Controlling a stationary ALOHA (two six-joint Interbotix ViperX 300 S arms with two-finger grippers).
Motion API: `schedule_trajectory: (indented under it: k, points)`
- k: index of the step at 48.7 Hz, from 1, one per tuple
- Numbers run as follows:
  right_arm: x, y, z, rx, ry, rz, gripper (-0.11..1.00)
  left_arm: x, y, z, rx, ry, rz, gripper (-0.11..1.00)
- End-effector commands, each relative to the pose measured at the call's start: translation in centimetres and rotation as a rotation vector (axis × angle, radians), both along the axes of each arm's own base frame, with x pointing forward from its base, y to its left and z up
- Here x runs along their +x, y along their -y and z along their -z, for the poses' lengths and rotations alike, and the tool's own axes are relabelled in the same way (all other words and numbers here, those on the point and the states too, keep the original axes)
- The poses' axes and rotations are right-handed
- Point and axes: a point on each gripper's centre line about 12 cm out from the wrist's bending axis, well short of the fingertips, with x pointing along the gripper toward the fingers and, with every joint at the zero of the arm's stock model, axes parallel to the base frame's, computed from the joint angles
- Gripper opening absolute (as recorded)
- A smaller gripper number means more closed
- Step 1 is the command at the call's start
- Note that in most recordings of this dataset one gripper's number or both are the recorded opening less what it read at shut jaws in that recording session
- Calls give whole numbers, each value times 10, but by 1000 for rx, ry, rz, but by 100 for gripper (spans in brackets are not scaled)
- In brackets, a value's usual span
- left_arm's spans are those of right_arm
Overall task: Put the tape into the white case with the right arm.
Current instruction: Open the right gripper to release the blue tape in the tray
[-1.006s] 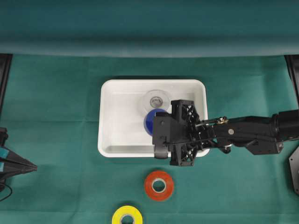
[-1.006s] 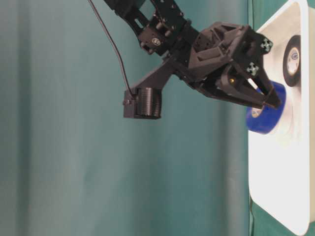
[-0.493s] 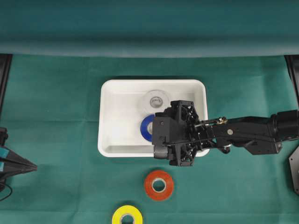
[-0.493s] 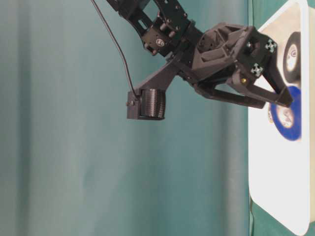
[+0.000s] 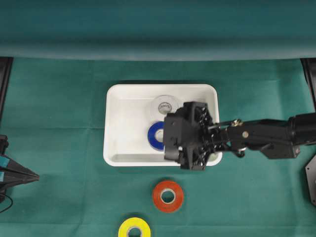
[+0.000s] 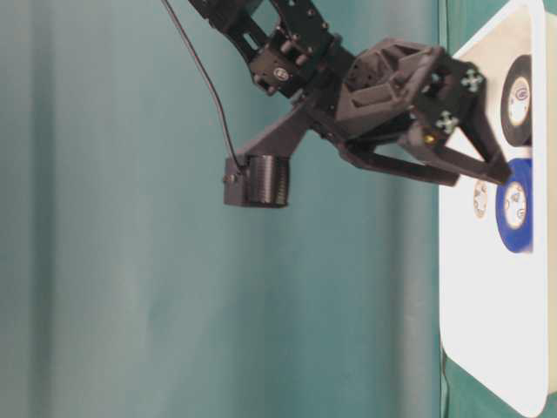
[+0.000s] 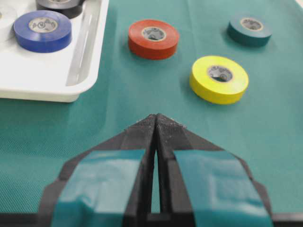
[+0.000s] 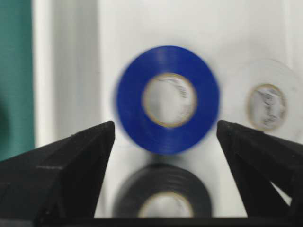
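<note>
The blue tape [image 5: 156,136] lies flat on the floor of the white case [image 5: 123,101], free of any grip. Just above and to the right of it hangs my right gripper [image 5: 169,137], open. In the right wrist view the blue tape [image 8: 168,99] shows between and beyond the spread fingertips [image 8: 75,161], with a black roll [image 8: 163,198] nearer the camera. From the table-level view the right gripper [image 6: 479,177] hangs off the case [image 6: 487,331], apart from the blue tape [image 6: 515,205]. My left gripper [image 7: 156,119] is shut and empty, held up over the cloth at the far left [image 5: 33,175].
A clear roll [image 5: 165,104] and a black roll [image 6: 520,87] also lie in the case. A red roll [image 5: 168,196] and a yellow roll [image 5: 134,229] sit on the green cloth in front of the case. A dark teal roll [image 7: 249,28] lies beyond the yellow one.
My right gripper opened and let go of the blue tape, which dropped flat onto the case floor. The gripper then drew back a little to the right. The left arm stayed still.
</note>
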Motion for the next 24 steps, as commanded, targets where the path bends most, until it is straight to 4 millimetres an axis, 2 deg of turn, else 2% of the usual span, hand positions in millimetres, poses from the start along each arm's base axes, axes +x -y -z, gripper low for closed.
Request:
schedule_trajectory:
  k: [1, 5, 13, 24]
  points:
    - [-3, 12, -18, -12, 47, 26, 63, 2, 0, -5, 0, 6, -3, 0]
    - [-8, 20, -19, -13, 47, 47, 63, 2, 0, -5, -2, 6, -3, 0]
    - [-23, 18, -19, -7, 42, 57, 63, 2, 0, -5, -2, 6, -3, 0]
    - [-68, 7, -26, 0, 47, 63, 63, 2, 0, -5, -2, 6, -3, 0]
